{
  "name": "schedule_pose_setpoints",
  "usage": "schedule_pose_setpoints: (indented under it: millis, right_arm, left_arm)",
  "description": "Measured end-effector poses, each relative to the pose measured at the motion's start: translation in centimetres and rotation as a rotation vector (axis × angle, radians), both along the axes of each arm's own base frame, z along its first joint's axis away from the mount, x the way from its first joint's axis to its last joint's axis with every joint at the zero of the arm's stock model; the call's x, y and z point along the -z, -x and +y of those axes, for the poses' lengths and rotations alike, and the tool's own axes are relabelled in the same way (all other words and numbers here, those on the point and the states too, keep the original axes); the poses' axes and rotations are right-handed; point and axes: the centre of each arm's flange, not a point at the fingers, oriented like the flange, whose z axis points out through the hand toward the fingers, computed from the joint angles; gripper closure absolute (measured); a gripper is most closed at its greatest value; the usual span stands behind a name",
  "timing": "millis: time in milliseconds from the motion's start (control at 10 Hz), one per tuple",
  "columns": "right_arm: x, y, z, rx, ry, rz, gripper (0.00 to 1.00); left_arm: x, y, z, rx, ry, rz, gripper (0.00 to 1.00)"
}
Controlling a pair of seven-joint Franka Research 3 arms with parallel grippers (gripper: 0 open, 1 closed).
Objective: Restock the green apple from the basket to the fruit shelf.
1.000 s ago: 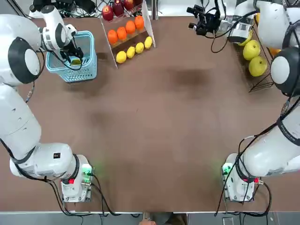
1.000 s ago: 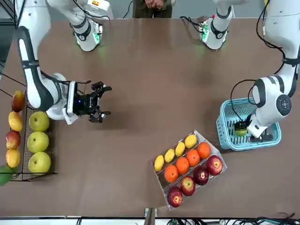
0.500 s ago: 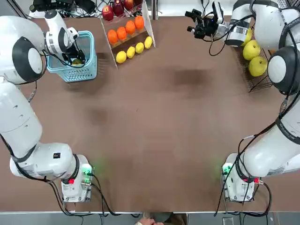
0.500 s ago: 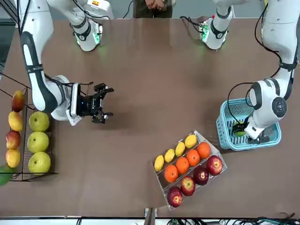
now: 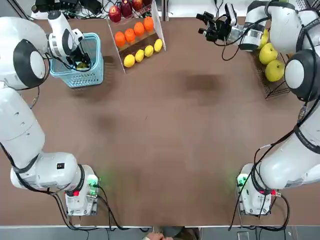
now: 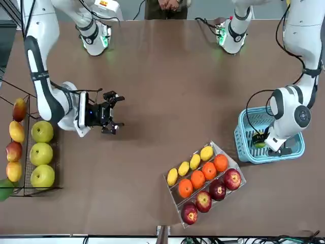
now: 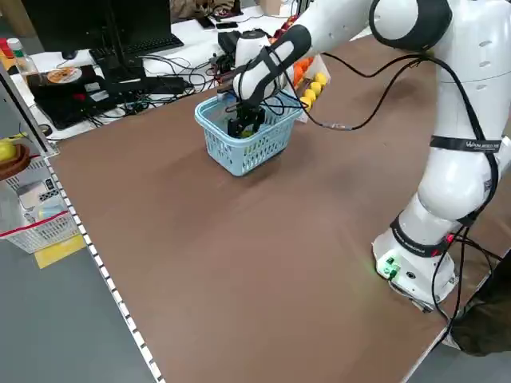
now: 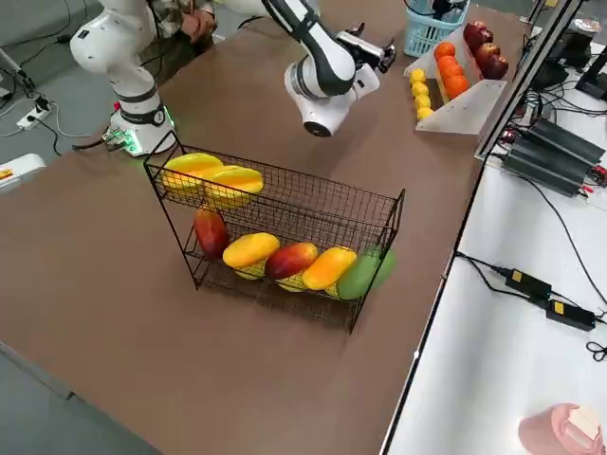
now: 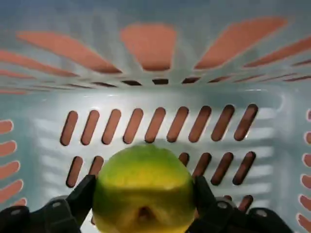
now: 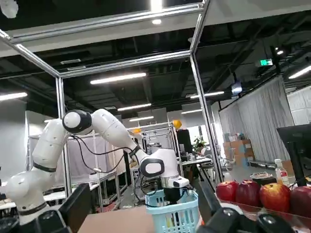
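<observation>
My left gripper [image 9: 144,196], lowered inside the blue basket [image 7: 249,159], pinches the green apple [image 9: 143,170] between its two fingers, one pressed to each side. The fruit sits low within the lattice walls; whether its underside bears on the floor, I cannot tell. I judge it firm and fairly light for its roundness, stiff enough to take a steady squeeze, yet with smooth skin that could slip or roll and flesh that would bruise under too much force. The best hold is across its widest part, fingers opposite each other; a grip nearer the crown might let it squirt free. A straight lift, clear of the thick rim, seems the next call.

Across the table, my right gripper [image 10: 143,199] hangs idle near the fruit shelf [image 8: 327,220], its fingers spread on nothing. On that wire rack's upper tier, yellow-green apples [image 6: 42,153] stand in a row, the likely destination, where a gentle release would guard against rolling. Between the two sites stands the slanted fruit stand [image 6: 175,195].
</observation>
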Motion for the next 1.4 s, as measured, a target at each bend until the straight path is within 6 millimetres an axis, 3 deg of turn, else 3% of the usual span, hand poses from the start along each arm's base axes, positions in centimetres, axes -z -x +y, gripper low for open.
schedule_pose_setpoints:
  millis: [200, 600, 800, 1000, 1400]
  right_arm:
    - [0.2, 0.1, 0.4, 0.002, -0.006, 0.018, 0.02]
    - [0.2, 0.2, 0.8, -0.006, -0.009, 0.02, 0.01]
    - [0.3, 0.6, 1.5, -0.022, -0.015, 0.021, 0.01]
    - [0.8, 1.6, 2.3, -0.052, -0.032, 0.036, 0.01]
    - [1.2, 3.1, 4.5, -0.099, -0.045, 0.038, 0.01]
  left_arm:
    - [-3.9, -0.2, 0.0, -0.002, 0.006, 0.022, 0.13]
    - [-17.2, 0.9, -0.2, -0.009, 0.024, 0.034, 0.13]
    - [-22.4, 0.9, -1.2, -0.077, 0.14, 0.028, 0.13]
    - [-24.2, 0.3, -4.2, -0.149, 0.332, 0.009, 0.13]
    - [-25.2, -0.4, -13.0, -0.227, 0.653, 0.014, 0.13]
